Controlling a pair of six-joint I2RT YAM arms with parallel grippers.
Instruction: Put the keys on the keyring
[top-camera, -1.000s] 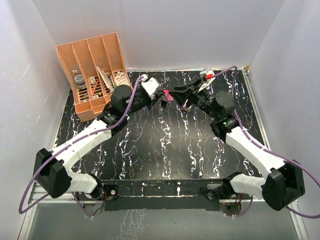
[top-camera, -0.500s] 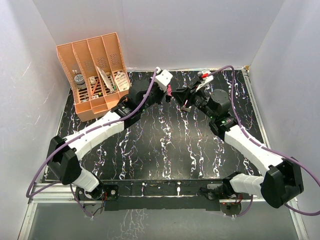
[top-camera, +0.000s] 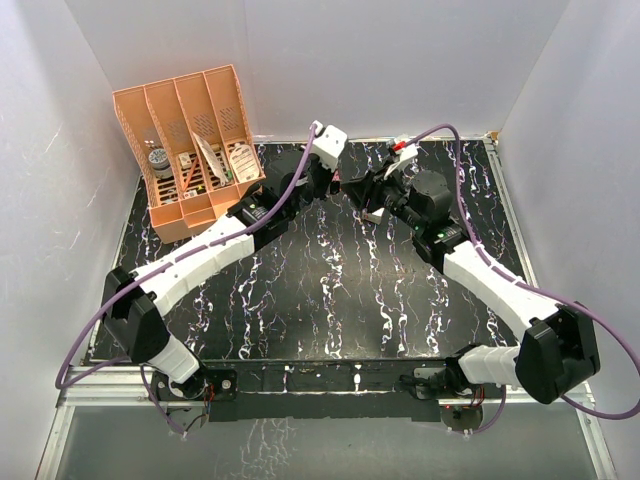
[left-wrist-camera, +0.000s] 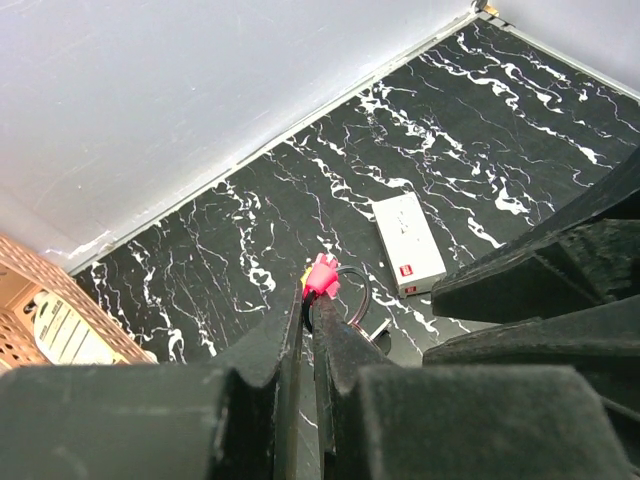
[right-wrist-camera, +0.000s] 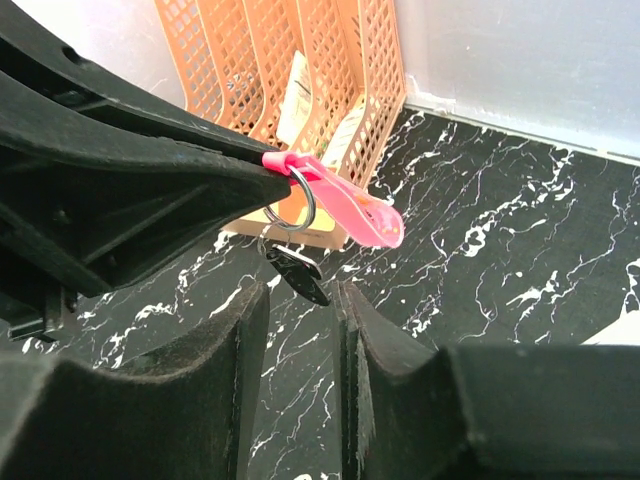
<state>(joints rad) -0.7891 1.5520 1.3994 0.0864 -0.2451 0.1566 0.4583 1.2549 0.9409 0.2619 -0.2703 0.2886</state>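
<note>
My left gripper (left-wrist-camera: 308, 300) is shut on the keyring's magenta-pink strap (left-wrist-camera: 322, 274), holding it up above the table near the back middle. In the right wrist view the strap (right-wrist-camera: 345, 212) sticks out from the left fingers, and its round ring (right-wrist-camera: 291, 207) hangs below. A small key (right-wrist-camera: 298, 275) dangles from the ring, looking dark against the light. My right gripper (right-wrist-camera: 300, 300) faces it from close by, jaws narrowly open, and the key's lower end sits just beyond its fingertips (right-wrist-camera: 350, 300). From above the two grippers (top-camera: 345, 183) meet tip to tip.
A small white box (left-wrist-camera: 410, 243) with a red mark lies on the black marbled table (top-camera: 330, 290) below the grippers. An orange slotted organizer (top-camera: 190, 140) with small items stands at the back left. White walls enclose the back and both sides.
My left arm has turned and moved slightly farther back with the keyring, close to the right gripper. The right jaws have narrowed.
</note>
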